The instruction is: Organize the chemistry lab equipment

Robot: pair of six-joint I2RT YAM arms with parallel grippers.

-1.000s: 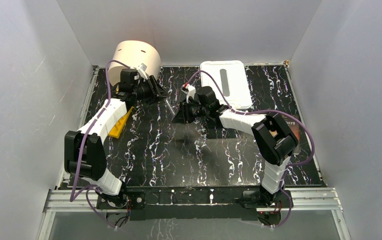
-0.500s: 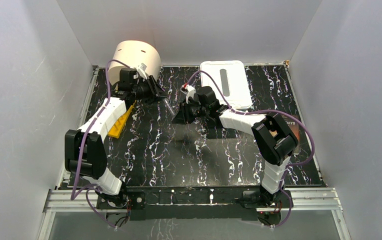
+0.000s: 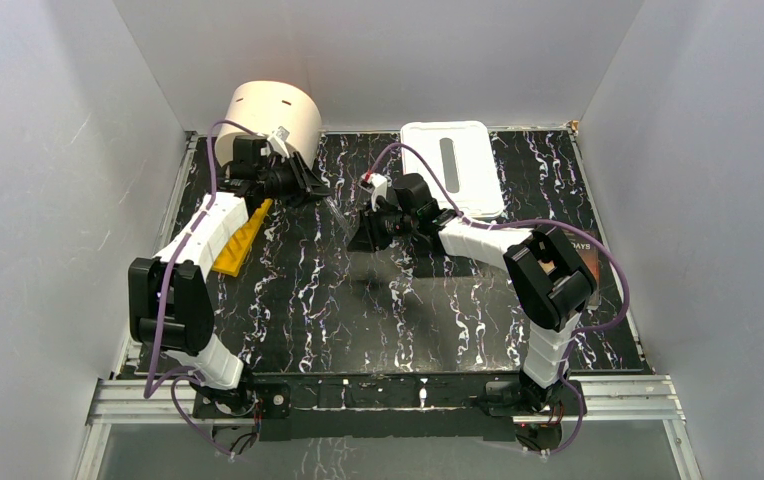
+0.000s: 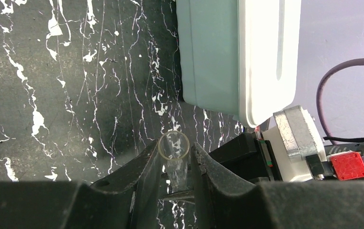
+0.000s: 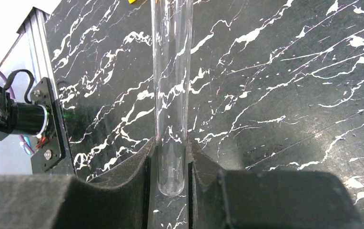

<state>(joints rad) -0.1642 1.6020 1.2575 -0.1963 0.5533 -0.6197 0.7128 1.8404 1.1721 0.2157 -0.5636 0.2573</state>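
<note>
The left claw (image 4: 174, 155) is seen still part open around the open mouth of a clear test tube (image 4: 174, 144), while the right claw (image 5: 170, 160) is closed on its rounded bottom end. So the tube is held by the right claw alone, slanting over the far middle of the black marbled worktop (image 3: 358, 310). The yellow holed rack (image 3: 236, 240) is spotted lying partly under the left arm, near the left edge. A white lidded box (image 3: 453, 165) is set at the back, and a cream cylinder (image 3: 273, 115) is parked in the far-left corner.
</note>
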